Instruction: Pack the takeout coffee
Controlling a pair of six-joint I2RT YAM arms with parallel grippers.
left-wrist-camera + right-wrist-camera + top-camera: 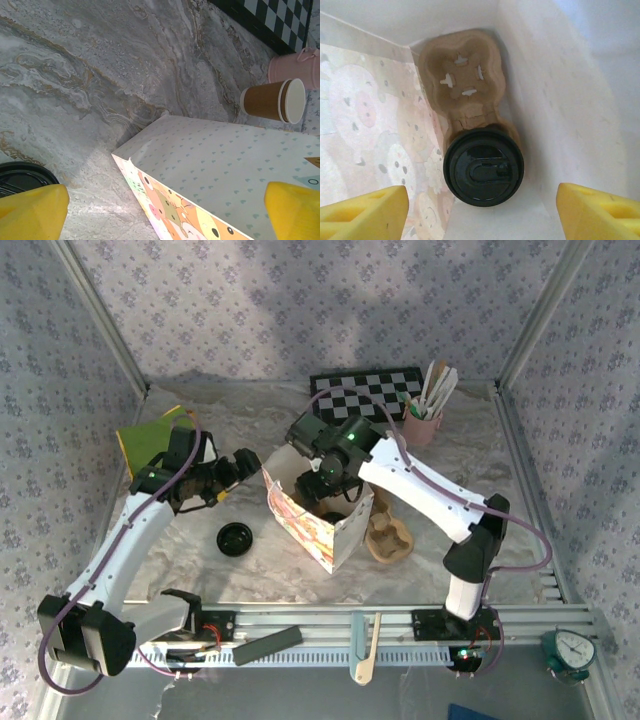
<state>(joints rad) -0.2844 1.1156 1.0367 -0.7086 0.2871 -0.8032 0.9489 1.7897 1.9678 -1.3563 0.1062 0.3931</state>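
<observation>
- Straight ahead of the right gripper (480,212), inside the paper bag (555,100), stands the takeout coffee (483,172). One round, glossy black lid with a moulded oval tab covers it.
- The gripper's two yellow, wedge-shaped fingertips (365,215) are spread wide and pinch nothing.
- The coffee sits in the near well of a rough brown pulp tray (462,65). The far well shows four slits.
- Left of these fingers the bag wall is printed with pale cartoon animals. On the right it is plain white.
- The left gripper (162,210) also has its two yellow tips far apart, grasping nothing, with the bag's smooth speckled side between them.
- Beyond them one second tan paper cup (265,100), white-rimmed, stands upright just beside one pink cup (300,65).
- By the left-hand tip one loose black lid (20,175) rests on the marbled grey table (100,75).
</observation>
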